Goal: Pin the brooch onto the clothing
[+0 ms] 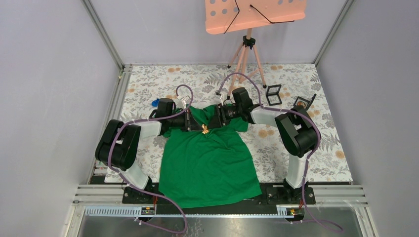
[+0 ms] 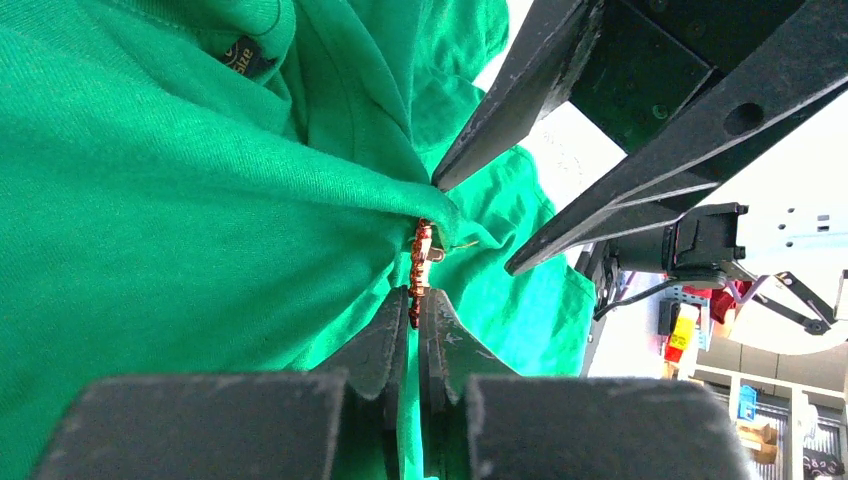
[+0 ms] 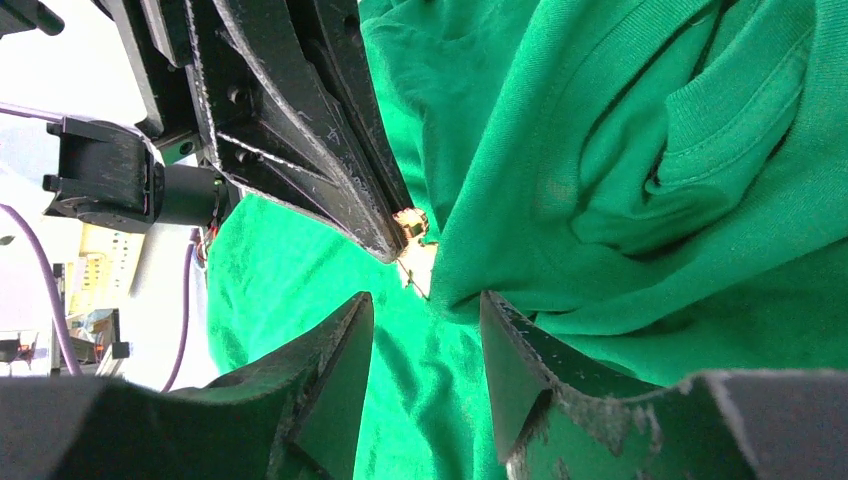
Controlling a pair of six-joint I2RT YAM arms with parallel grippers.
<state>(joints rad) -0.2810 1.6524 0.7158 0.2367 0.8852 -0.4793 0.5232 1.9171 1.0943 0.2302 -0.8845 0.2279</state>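
1. Two claws meet nose to nose over the shirt's chest. The left claw (image 2: 418, 300) has its fingers pressed together, pinching the lower end of the brooch (image 2: 419, 262), a small gold-and-red piece held on edge.
2. Facing it, the right claw (image 3: 425, 300) has its fingers (image 3: 330, 350) partly open. A raised fold of green fabric sits in the gap, up against one finger.
3. The brooch is right against that peak of cloth, with a thin wire showing beside it. Whether the pin goes through the fabric, I cannot tell.
4. Out from there is the T-shirt (image 1: 207, 163), bright green and lying on the table between the two arms. Its hem is toward the bases and its neck is at the far end. It is flat lower down and bunched where the claws meet. A dark neck label (image 2: 245, 55) shows near the collar.
5. Wider out, the table (image 1: 306, 84) has a floral cover. A small black frame (image 1: 273, 95) stands beyond the right arm. A blue object (image 1: 155, 102) sits just behind the left arm. A peach-coloured board on a tripod (image 1: 254, 15) is at the far edge.
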